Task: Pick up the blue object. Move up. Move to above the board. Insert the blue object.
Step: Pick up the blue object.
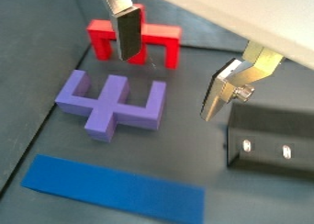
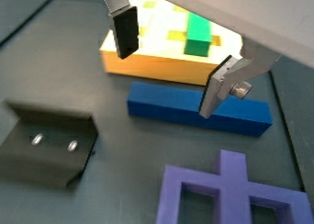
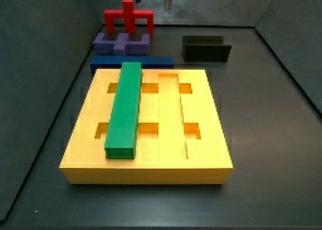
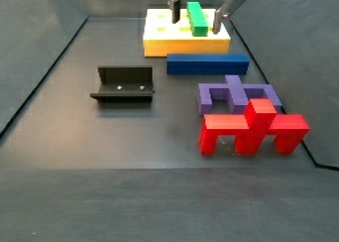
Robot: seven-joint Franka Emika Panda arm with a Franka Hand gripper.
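The blue object [image 2: 196, 108] is a deep-blue bar lying flat on the floor along the short end of the yellow board [image 2: 153, 67]. It shows in both side views [image 3: 126, 61] [image 4: 205, 63] and in a wrist view [image 1: 117, 186]. The board [image 3: 201, 130] [image 4: 159, 43] carries a green bar [image 3: 126, 106] [image 4: 196, 18] in one groove. My gripper [image 2: 172, 67] [image 1: 172, 67] is open and empty, high above the floor near the blue bar, touching nothing. In a side view [image 4: 196, 8] only its fingertips show at the frame's edge.
A purple block [image 1: 110, 99] [image 4: 239, 95] and a red piece [image 1: 135, 39] [image 4: 252, 132] lie beyond the blue bar from the board. The dark fixture [image 1: 270, 140] [image 2: 50, 140] [image 4: 126, 84] [image 3: 208, 48] stands beside them. Grey walls surround the floor.
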